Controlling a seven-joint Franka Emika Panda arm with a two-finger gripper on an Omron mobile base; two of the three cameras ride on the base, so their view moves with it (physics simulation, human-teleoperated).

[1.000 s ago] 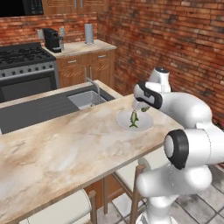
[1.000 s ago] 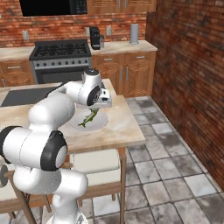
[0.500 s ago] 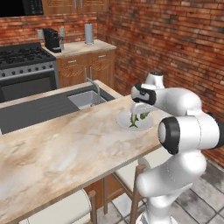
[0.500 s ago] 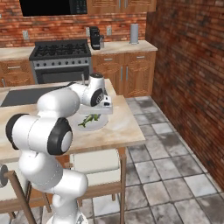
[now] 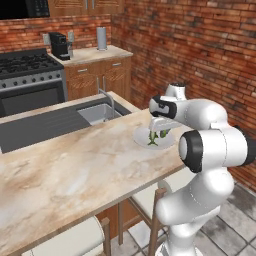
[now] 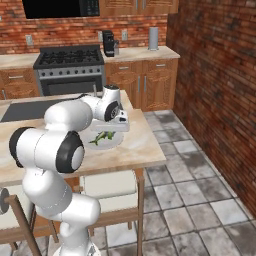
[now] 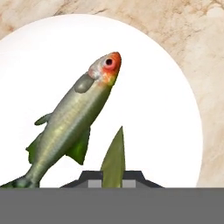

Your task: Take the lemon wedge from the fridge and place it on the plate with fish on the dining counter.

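Two-finger gripper [image 7: 113, 178] hangs low over the small round white plate [image 7: 175, 131], pinching a thin yellow-green lemon wedge [image 7: 114, 158] between its nearly closed tips. Wedge sits just beside the dark greenish fish [image 7: 72, 120] on that plate, on the beige marbled dining counter [image 5: 75, 170]. Best to part the tips gently and lift straight off the plate, so nothing is nudged.

Two base cameras look forward and down from behind the arm, left and right, sharing the counter [image 5: 75, 170] and the plate with fish [image 5: 141, 136] from opposite sides, while the hand camera looks straight down from very near onto that same plate and the marbled stone around it.
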